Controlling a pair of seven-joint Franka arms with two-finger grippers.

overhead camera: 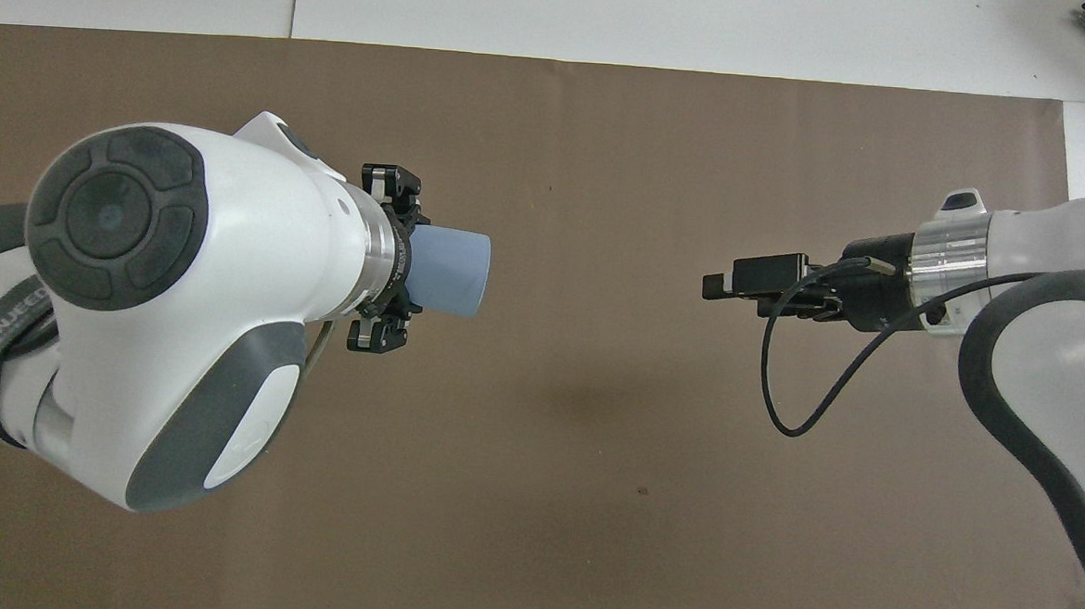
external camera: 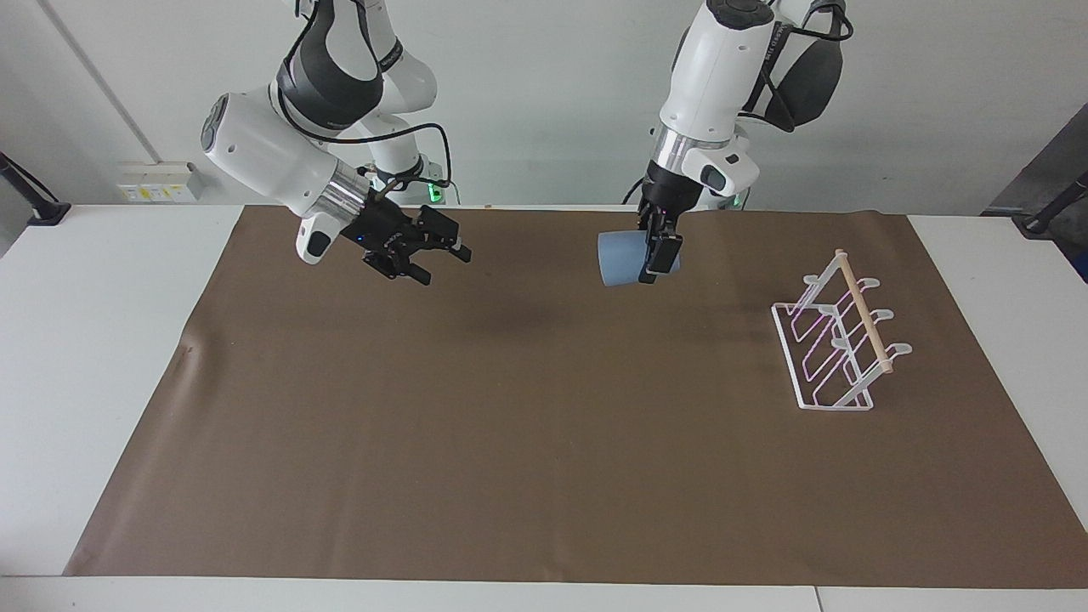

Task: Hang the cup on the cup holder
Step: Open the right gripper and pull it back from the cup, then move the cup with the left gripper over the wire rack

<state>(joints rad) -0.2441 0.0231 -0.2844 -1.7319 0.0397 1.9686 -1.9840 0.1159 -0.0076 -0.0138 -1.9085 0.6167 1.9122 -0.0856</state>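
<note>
The light-blue cup [external camera: 619,259] is held in the air on its side by my left gripper [external camera: 650,257], which is shut on its narrow end. It hangs over the brown mat [external camera: 544,442], near the robots' edge. In the overhead view the cup [overhead camera: 451,270] sticks out of the left gripper [overhead camera: 412,265]. My right gripper [external camera: 440,259] is open and empty, in the air over the mat toward the right arm's end; it also shows in the overhead view [overhead camera: 718,286]. The white wire cup holder [external camera: 837,340] stands on the mat toward the left arm's end. The left arm hides it in the overhead view.
The brown mat covers most of the white table [external camera: 102,340]. A black cable [overhead camera: 779,391] loops down from the right wrist. White wall sockets [external camera: 161,181] sit at the table's edge near the right arm's base.
</note>
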